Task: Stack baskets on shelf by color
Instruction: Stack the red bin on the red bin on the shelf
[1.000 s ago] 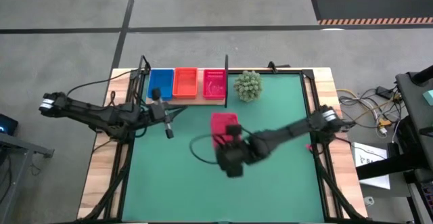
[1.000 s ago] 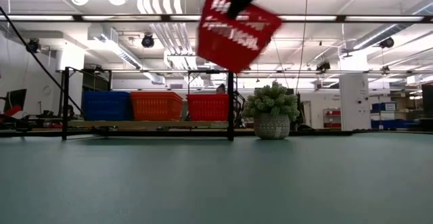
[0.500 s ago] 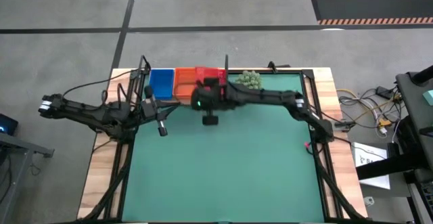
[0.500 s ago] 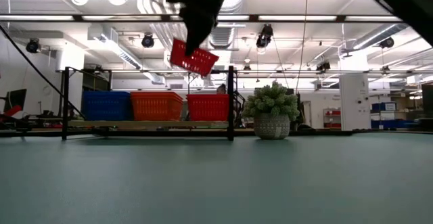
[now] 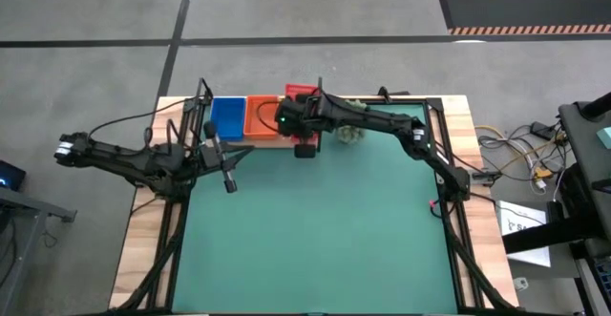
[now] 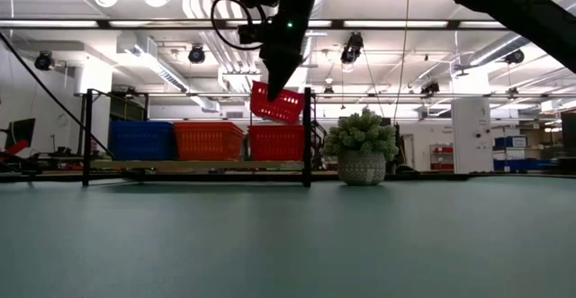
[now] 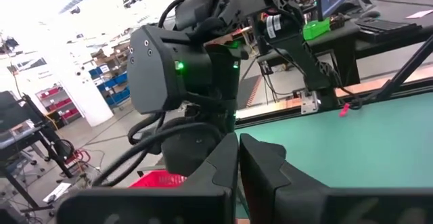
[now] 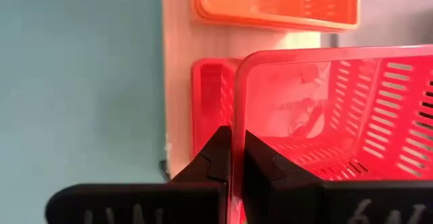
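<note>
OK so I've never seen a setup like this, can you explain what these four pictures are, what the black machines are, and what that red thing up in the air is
These are four camera views of one moment. Two dark robot arms work at a green mat. One camera looks straight down, one sits at table height, and one rides on each arm's wrist.

At the table's far edge is a wooden shelf holding a blue basket, an orange basket and a red basket side by side, with a potted plant beside it.

The right hand grips the rim of another red basket, tilted in the air just above the red one on the shelf. The left hand waits over the mat near the shelf, fingers together, holding nothing.
</note>
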Controlling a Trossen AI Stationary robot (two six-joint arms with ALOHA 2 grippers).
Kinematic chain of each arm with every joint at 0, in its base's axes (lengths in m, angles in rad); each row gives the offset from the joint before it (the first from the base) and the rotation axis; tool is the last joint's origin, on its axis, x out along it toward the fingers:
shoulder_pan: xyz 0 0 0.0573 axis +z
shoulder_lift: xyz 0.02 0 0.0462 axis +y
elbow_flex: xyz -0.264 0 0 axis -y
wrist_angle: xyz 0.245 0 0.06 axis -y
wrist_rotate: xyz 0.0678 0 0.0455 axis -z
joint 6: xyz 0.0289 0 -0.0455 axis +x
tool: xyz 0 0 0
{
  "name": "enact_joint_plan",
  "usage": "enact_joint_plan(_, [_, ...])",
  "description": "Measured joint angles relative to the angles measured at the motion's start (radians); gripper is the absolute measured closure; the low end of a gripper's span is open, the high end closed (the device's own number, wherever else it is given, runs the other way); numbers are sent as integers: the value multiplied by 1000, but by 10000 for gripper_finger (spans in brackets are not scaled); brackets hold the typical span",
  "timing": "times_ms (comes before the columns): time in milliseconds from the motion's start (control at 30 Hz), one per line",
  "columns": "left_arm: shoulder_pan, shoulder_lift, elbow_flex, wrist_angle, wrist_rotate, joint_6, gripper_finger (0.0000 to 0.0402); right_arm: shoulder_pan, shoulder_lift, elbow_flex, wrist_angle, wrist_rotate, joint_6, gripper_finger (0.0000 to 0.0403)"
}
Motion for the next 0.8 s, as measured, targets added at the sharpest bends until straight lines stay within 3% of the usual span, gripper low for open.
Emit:
enact_joint_plan(500, [0,5,0,8,0,10,402,-22,4,-24,7,-24,29,394])
enact_joint_plan(800, [0,4,0,8,0,11,402,-22,4,-108,39,-26,35,394])
